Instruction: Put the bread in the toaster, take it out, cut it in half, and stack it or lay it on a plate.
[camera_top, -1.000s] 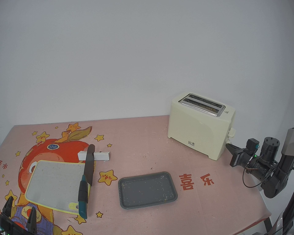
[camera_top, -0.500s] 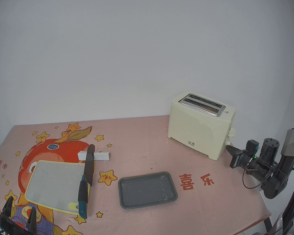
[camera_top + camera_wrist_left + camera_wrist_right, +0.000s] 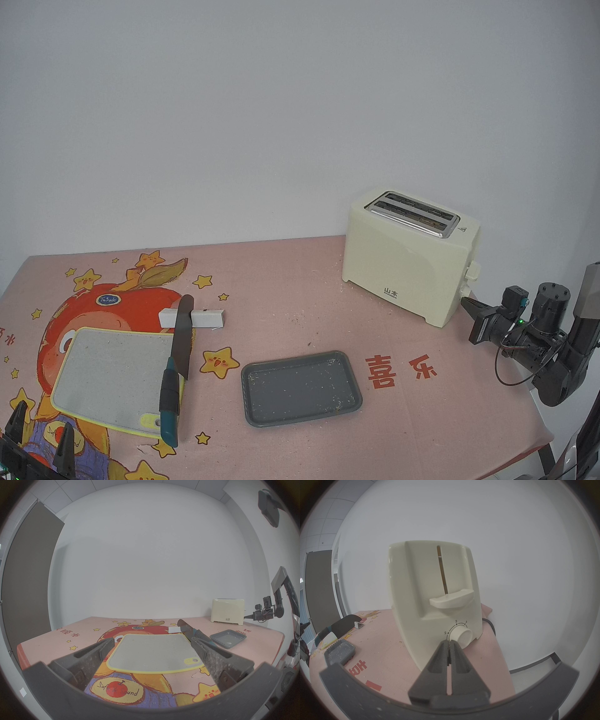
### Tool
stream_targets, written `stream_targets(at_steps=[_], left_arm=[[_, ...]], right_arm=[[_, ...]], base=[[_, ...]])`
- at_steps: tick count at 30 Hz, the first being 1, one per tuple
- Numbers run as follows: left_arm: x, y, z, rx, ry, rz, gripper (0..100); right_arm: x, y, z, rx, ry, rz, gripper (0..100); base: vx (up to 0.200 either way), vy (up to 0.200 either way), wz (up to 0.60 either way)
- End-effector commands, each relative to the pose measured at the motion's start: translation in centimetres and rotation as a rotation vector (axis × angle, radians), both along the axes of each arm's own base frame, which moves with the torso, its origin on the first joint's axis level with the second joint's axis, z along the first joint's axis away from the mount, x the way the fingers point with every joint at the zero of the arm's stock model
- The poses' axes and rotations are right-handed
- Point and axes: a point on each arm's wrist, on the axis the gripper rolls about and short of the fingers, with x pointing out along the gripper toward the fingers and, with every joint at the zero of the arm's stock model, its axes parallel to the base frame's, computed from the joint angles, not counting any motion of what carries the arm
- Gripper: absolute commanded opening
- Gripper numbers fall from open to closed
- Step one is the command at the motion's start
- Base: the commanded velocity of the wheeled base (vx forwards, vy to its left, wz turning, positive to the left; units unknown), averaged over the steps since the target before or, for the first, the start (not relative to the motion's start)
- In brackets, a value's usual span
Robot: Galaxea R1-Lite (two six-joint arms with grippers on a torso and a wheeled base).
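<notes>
Holding my right gripper [image 3: 467,302] pressed shut and empty beside the toaster [image 3: 406,262], just below its lever [image 3: 452,598], I judge toasting is in hand; whether bread sits in the slots I cannot tell. Next calls for lifting bread out, jaws parted first.
</notes>
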Motion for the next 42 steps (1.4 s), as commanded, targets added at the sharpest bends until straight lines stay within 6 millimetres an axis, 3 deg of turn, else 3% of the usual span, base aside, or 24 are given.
stream_targets(at_steps=[1,42], left_arm=[[0.08,0.0,-0.51,0.0,0.011,0.001,100],[0.08,0.0,-0.51,0.0,0.011,0.001,100]], right_arm=[[0.01,0.01,-0.11,0.0,0.001,0.001,0],[-0.34,0.16,-0.33,-0.004,0.016,0.008,0]], base=[[0.0,0.0,0.0],[0.0,0.0,0.0]])
